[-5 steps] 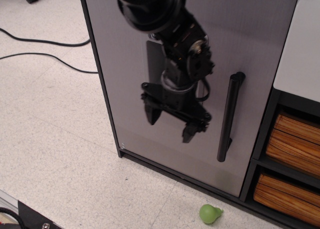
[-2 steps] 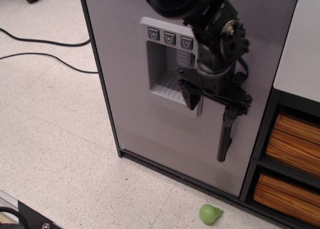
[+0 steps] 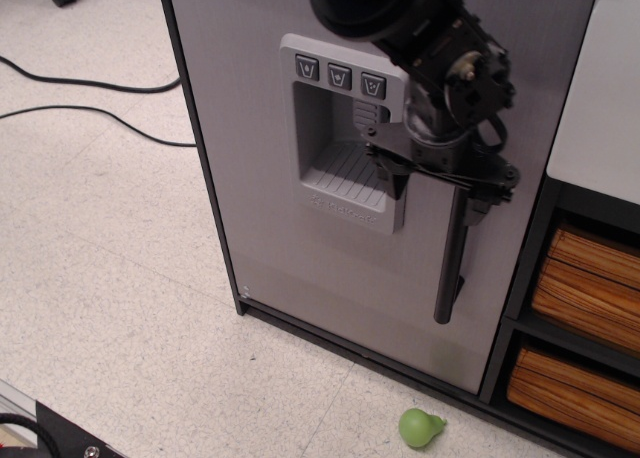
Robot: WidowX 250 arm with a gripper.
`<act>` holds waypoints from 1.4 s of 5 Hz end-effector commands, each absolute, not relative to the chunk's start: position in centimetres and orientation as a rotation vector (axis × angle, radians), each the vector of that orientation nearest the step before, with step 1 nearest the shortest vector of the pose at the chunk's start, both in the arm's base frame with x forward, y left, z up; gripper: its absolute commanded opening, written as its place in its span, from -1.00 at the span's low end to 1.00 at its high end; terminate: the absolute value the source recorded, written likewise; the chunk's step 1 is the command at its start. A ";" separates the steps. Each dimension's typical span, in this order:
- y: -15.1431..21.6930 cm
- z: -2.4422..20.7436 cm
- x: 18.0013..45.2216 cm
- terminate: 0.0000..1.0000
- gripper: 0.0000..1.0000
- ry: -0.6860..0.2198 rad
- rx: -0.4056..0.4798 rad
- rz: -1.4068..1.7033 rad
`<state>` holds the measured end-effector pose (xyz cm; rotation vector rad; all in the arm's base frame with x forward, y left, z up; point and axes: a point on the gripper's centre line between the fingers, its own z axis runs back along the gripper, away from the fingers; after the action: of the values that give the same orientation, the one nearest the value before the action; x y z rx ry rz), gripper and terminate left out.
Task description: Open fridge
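The fridge [image 3: 260, 198] is a tall grey-doored cabinet in a black frame, and its door is shut. The recessed three-button dispenser panel [image 3: 335, 128] sits mid-door. The long black vertical handle [image 3: 452, 263] is at the door's right side, and its top is hidden behind my wrist. My gripper [image 3: 437, 198] is open and points down over the upper part of the handle. One fingertip [image 3: 395, 185] is left of the bar by the dispenser, and the other fingertip [image 3: 478, 211] is just right of it. I cannot tell whether either touches the bar.
A white-topped unit [image 3: 600, 108] with wood-grain drawer fronts [image 3: 585, 278] stands directly right of the fridge. A small green pear-shaped toy [image 3: 420, 428] lies on the speckled floor in front. Black cables [image 3: 90, 103] run across the floor at left.
My gripper has moved right and slightly up, from the middle of the door to the handle. This uncovered the dispenser panel. The door has not moved.
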<state>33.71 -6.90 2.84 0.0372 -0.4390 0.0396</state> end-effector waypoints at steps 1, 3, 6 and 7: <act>-7.2 6.3 34.5 -1.00 1.00 -0.558 -0.006 0.076; -6.9 7.0 36.4 -1.00 1.00 -0.555 -0.031 0.095; -7.1 5.9 38.0 -1.00 -1.00 -0.555 -0.027 0.046; -6.9 6.0 37.0 -1.00 -1.00 -0.534 -0.047 0.016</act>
<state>36.74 -7.11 4.10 -0.0419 -0.4911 0.0140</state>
